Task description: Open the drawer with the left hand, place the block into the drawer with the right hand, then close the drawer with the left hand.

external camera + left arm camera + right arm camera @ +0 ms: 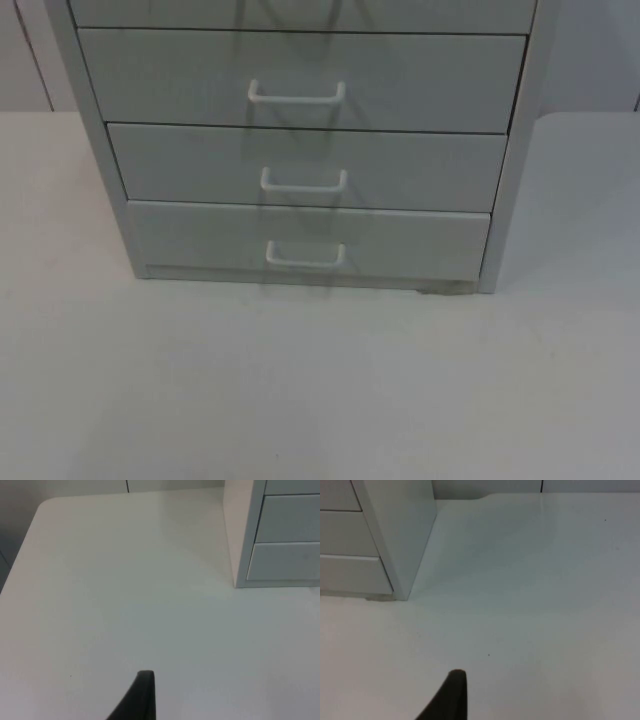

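A grey drawer cabinet [300, 150] stands at the back of the white table, facing me. Three drawer fronts carry white handles: an upper one [297, 94], a middle one [304, 181] and a bottom one [305, 255]. All three fronts look closed. My left gripper [142, 695] hovers over bare table to the left of the cabinet's lower left corner [245, 575], well apart from it. My right gripper [451, 695] hovers over bare table to the right of the cabinet's lower right corner [400, 587], also apart from it. Both arms wait.
White table top [320, 390] stretches in front of the cabinet and on both sides of it. The table's rounded far corner [45, 505] and the grey partition wall [485, 486] lie behind.
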